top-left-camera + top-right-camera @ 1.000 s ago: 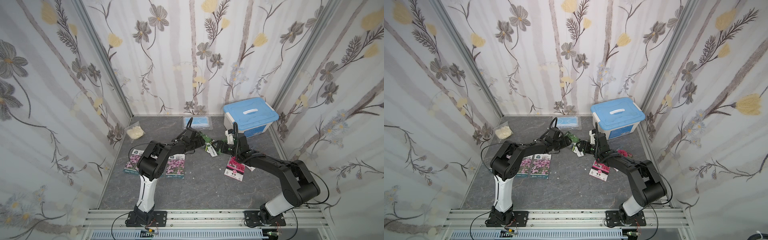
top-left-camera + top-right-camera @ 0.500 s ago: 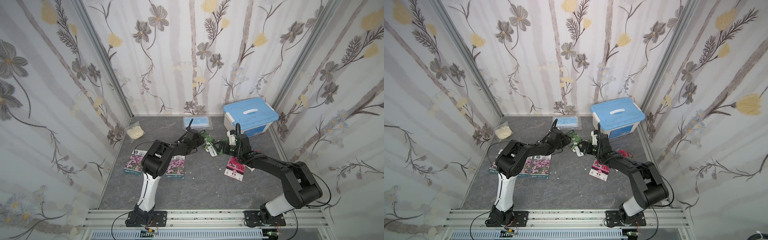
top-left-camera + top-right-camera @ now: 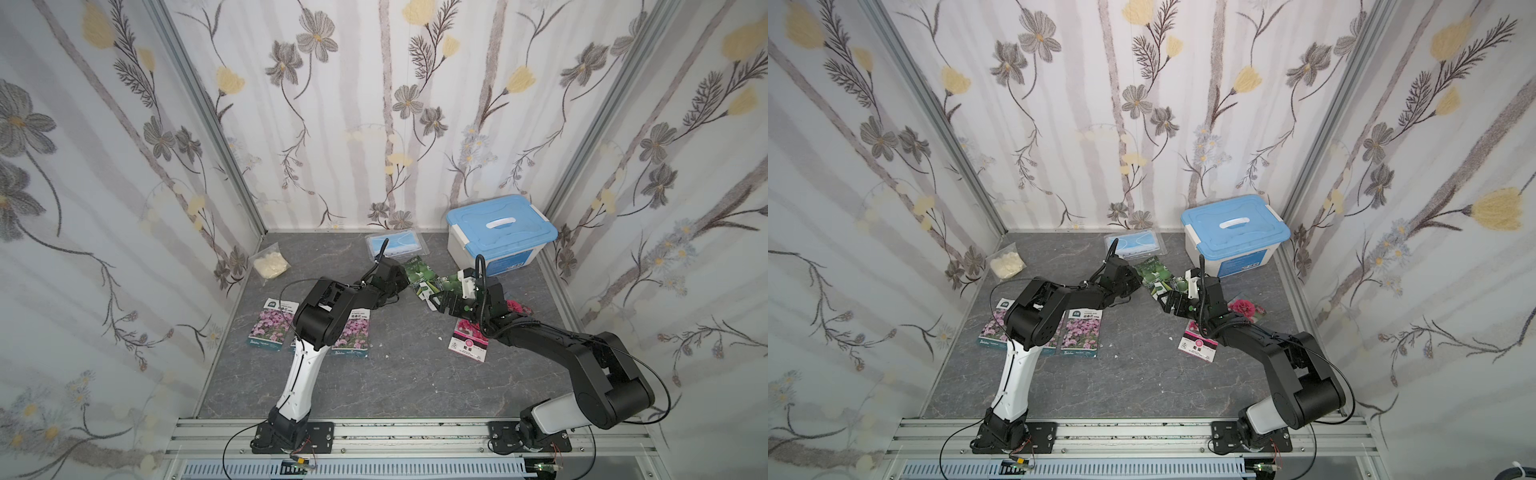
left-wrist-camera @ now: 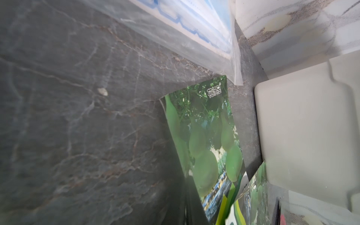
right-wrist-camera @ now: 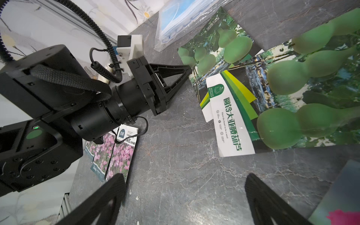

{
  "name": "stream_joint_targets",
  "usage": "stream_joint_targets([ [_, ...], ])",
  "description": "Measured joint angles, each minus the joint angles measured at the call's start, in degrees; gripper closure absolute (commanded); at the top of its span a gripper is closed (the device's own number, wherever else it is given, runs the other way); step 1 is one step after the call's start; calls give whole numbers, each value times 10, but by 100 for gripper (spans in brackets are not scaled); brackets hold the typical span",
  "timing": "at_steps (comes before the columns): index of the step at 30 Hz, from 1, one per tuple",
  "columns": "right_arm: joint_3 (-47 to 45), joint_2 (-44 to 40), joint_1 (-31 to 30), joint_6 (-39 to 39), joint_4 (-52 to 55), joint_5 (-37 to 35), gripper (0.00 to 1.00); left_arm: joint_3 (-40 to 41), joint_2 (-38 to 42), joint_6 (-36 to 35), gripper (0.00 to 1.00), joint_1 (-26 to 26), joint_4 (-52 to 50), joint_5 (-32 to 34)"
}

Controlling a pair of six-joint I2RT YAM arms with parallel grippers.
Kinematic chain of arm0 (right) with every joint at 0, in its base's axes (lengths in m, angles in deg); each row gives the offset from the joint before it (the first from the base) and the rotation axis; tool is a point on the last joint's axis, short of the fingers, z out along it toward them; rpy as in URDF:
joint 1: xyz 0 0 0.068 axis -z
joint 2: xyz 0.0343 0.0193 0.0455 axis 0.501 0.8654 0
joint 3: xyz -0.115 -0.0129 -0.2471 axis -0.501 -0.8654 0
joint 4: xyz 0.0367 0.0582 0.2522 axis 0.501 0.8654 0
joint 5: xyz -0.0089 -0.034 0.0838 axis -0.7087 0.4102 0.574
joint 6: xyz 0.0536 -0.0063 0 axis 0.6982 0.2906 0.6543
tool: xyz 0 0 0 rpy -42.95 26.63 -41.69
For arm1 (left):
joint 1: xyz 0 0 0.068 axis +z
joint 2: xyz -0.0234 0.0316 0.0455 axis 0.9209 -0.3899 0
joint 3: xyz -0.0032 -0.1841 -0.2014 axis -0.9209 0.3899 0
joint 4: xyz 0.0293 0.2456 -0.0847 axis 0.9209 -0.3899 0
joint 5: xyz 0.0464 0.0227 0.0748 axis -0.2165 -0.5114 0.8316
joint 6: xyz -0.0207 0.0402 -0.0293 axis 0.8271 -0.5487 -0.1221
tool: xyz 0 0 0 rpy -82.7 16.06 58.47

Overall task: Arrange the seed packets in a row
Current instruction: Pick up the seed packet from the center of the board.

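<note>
Step in hand: picking up a gourd packet to add to the row.

L arm reaches far-centre. Left gripper (image 5: 190, 68) has its fingers together, pinched on the left edge of the far gourd packet (image 5: 216, 44), as best the right wrist view shows. That packet lies flat on the desk (image 3: 407, 374), just near of the mask bag (image 3: 397, 245). The second gourd packet (image 5: 292, 93) overlaps its near-right corner.

Right gripper (image 5: 187, 194) has fingers wide apart w/ nothing between them, over bare desk just near of the second gourd packet.

Row so far: purple packets (image 3: 270, 328) side by side at near-left, one partly hidden under L arm. Red packet (image 3: 469, 343) lies apart at right.

Next, prob.: pull the far gourd packet out from under the overlap, then set it right of the purple ones, same way up. Thin glossy edge, so the pinch may slip or drag its neighbour along.
</note>
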Motion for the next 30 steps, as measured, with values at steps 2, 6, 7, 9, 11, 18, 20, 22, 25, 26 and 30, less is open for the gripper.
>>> stream_joint_targets([
  [2, -4, -4, 0, 0, -2, 0, 2, -3, 0, -5, 100, 0, -7, -2],
  [6, -5, -10, 0, 0, -2, 0, 2, 0, 19, -17, 100, 0, -42, -2],
  [7, -5, -13, 0, 0, -2, 0, 2, 4, 29, -22, 100, 2, -53, -1],
  [9, -5, -16, 0, 0, -4, 0, 2, 14, 55, -34, 100, 2, -73, 3],
  [11, -5, -16, 0, 0, -5, 0, 2, 23, 83, -48, 100, 3, -87, 5],
  [18, -6, -23, 0, -1, -3, 2, 2, 45, 163, -111, 100, 13, -116, 4],
  [20, -6, -35, 0, -1, -7, 5, 2, 60, 181, -128, 100, 17, -123, 0],
  [22, -6, -40, 0, -3, -10, 9, 1, 77, 200, -144, 100, 22, -130, -6],
  [25, -5, -45, 0, -7, -8, 9, 1, 105, 225, -166, 100, 34, -136, -20],
  [26, -5, -46, 0, -7, -7, 9, 1, 114, 233, -171, 100, 37, -137, -24],
  [30, -4, -46, 0, -11, -7, 13, 1, 144, 271, -195, 100, 43, -143, -42],
])
